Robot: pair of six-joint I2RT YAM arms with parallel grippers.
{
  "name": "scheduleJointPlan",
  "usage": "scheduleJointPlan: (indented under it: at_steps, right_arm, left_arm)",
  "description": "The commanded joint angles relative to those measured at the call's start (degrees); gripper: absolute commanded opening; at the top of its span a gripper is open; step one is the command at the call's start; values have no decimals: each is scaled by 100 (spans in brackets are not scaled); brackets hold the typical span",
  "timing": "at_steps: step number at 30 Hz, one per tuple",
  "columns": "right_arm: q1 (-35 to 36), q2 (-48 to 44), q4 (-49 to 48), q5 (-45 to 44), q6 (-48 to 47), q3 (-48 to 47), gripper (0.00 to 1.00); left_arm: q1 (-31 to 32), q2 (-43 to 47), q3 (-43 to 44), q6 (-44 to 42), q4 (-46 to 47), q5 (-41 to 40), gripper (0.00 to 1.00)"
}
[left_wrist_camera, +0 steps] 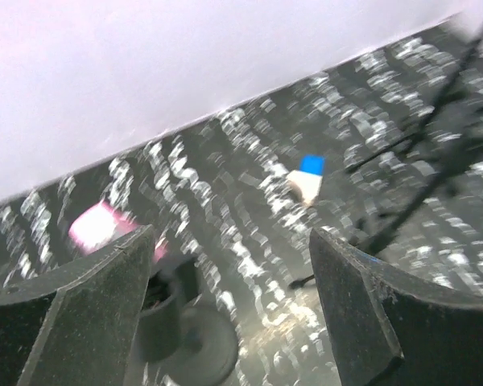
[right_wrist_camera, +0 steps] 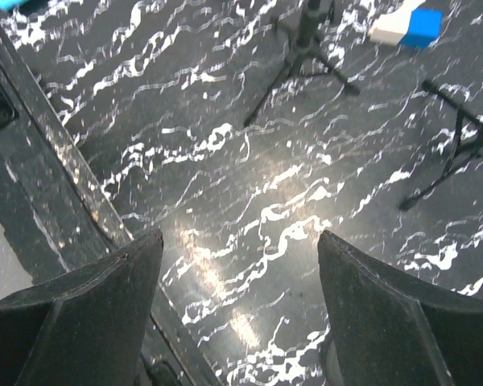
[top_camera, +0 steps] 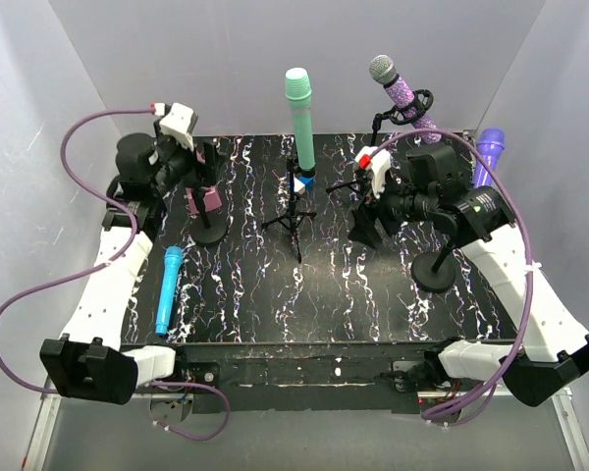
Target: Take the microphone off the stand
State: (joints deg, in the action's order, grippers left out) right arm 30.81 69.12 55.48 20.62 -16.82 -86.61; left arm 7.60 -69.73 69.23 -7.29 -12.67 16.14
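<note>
Blue mic (top_camera: pixel 170 290) lies flat on table (top_camera: pixel 373 294), near pink-clip stand (top_camera: pixel 208 232), not touching. Left gripper (left_wrist_camera: pixel 233 241), right gripper (right_wrist_camera: pixel 240 241): both spread, empty.

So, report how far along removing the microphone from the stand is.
Done, it seems: the blue microphone lies flat on the table, and the pink-clip stand near it holds nothing. In hand: nothing; the left gripper and right gripper are open and empty. Left: perhaps only pulling back; the green microphone stands in its tripod.
</note>
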Motion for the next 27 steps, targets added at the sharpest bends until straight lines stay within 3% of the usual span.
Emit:
scheduleJointPlan:
  at_steps: [1, 4, 7, 10, 17, 27]
  right_arm:
    - [-22, 14, -1309, 188, 407, -260, 84]
    - [-13, 57, -2153, 205, 522, -304, 84]
    - [-13, 215, -2953, 267, 740, -557, 87]
    - [-13, 697, -3140, 381, 1004, -1137, 88]
    - [39, 1735, -3360, 565, 1638, -2526, 86]
    - [136, 2140, -3360, 276, 1822, -2668, 84]
  left_arm:
    - [-13, -223, 1063, 631, 27, 2379, 77]
    - [-4, -856, 1846, 1211, 176, 3595, 76]
    - [14, -1226, 2173, 1292, 378, 3905, 75]
    - [14, -1454, 2296, 1178, 449, 4089, 75]
    - [128, -1833, 2130, 1387, 695, 3749, 68]
    - [435, -2483, 2296, 1915, 845, 3431, 68]
